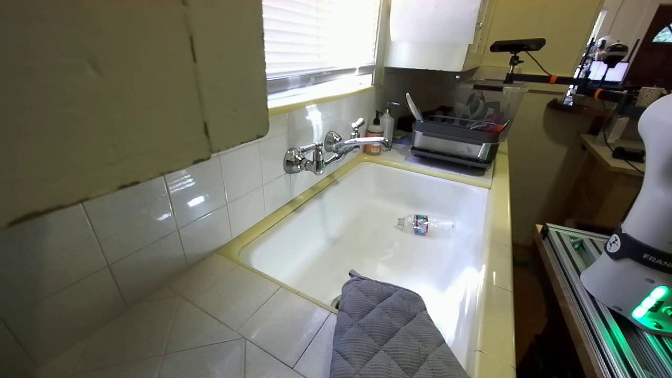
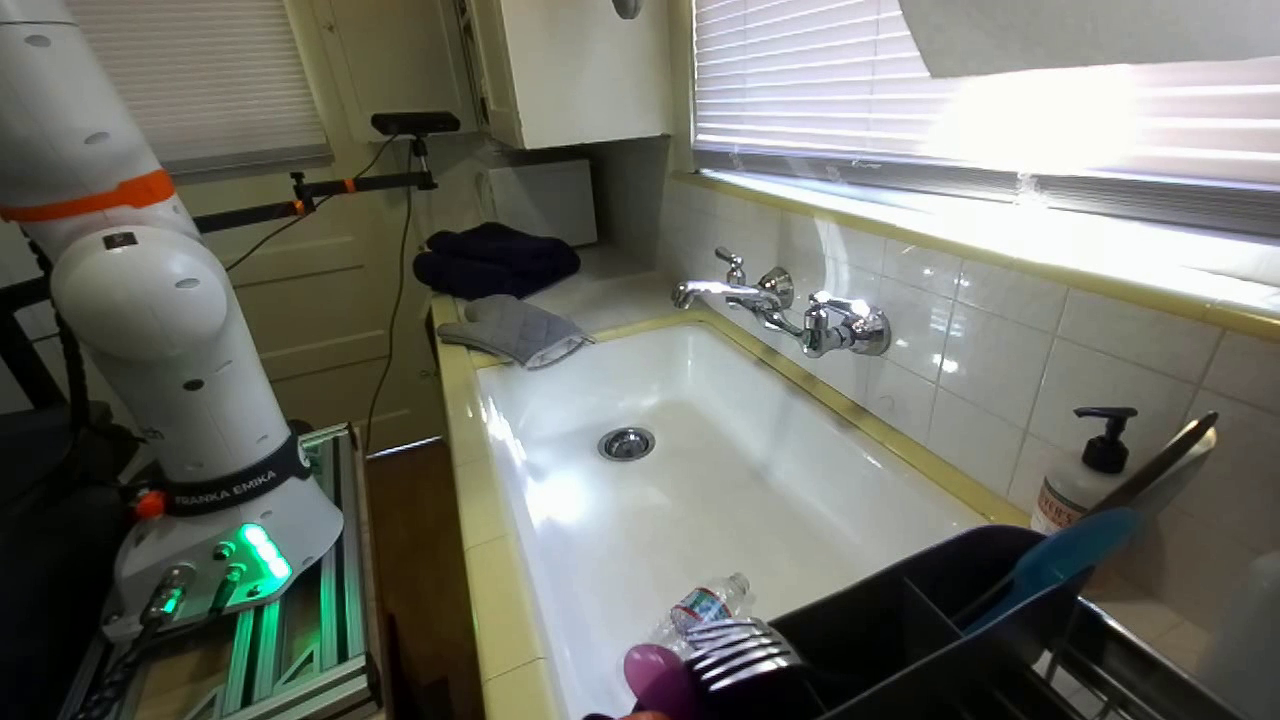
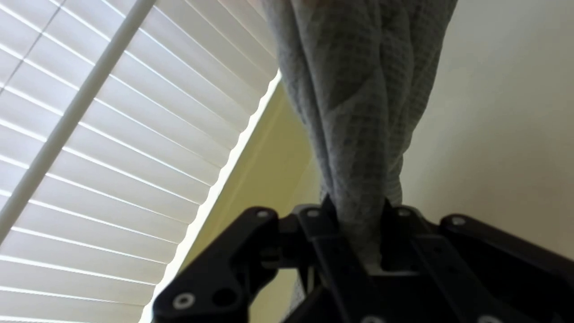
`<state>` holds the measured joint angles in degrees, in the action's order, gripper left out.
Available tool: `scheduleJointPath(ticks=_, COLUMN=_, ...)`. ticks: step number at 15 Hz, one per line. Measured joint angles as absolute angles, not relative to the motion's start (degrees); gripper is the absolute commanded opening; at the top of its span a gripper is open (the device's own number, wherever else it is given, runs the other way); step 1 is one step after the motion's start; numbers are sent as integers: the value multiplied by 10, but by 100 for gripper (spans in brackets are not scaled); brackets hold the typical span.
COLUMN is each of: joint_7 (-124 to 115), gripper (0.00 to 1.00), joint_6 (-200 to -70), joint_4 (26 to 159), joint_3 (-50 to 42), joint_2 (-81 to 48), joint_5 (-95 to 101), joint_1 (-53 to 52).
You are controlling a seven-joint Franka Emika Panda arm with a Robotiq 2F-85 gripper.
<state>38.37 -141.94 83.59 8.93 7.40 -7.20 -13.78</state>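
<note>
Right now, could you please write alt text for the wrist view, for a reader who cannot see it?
A black gripper grips a bunched gray cloth, which spreads up to the top edge. White blinds with a slanting rod fill the left side; a yellowish strip shows between them and the cloth.

A chrome wall faucet [image 1: 347, 143] is overhanging a rectangular white sink [image 1: 336, 236] in a kitchen; a black-and-silver dish rack [image 1: 454, 143] is standing alongside.
</note>
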Motion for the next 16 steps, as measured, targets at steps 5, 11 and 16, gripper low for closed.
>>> scheduleJointPath(ticks=5, joint_7=383, gripper=4, joint_6=-1405, joint_4=836, joint_3=89, joint_2=72, joint_5=-72, joint_1=-138)
scheduleJointPath(ticks=11, joint_7=383, gripper=4, joint_6=-1393, joint_4=836, joint_3=90, joint_2=72, joint_5=-72, joint_1=-138)
scheduleJointPath(ticks=16, joint_7=383, gripper=4, joint_6=-1393, joint_4=832, joint_3=93, joint_2=72, joint_5=-72, joint_1=-138)
